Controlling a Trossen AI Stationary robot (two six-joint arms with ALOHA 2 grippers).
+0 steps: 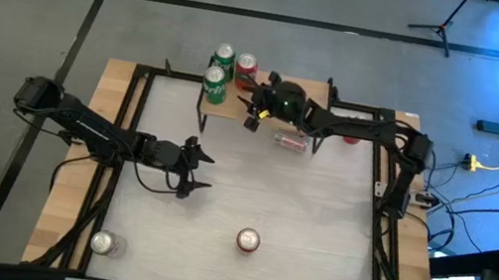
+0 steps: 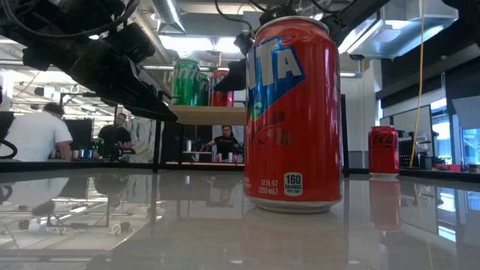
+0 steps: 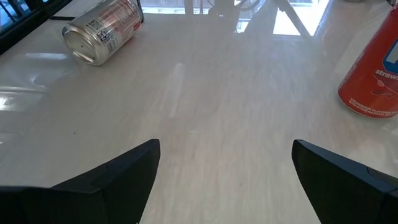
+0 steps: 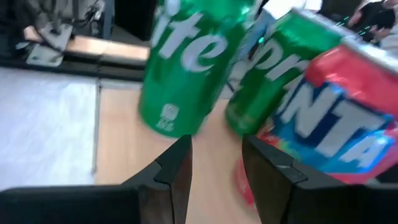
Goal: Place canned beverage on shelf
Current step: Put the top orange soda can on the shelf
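Glossy red cylindrical can [image 2: 294,112] foremost; left end effector [image 1: 196,170] open, right end effector's [image 1: 251,118] grip unclear.

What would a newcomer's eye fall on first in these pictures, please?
Probably the shelf at the table's far edge, carrying two green cans and a red can, with the right end effector beside them, nothing between its fingers. Next, the upright red Fanta can near the front middle, and the left end effector open over bare table.
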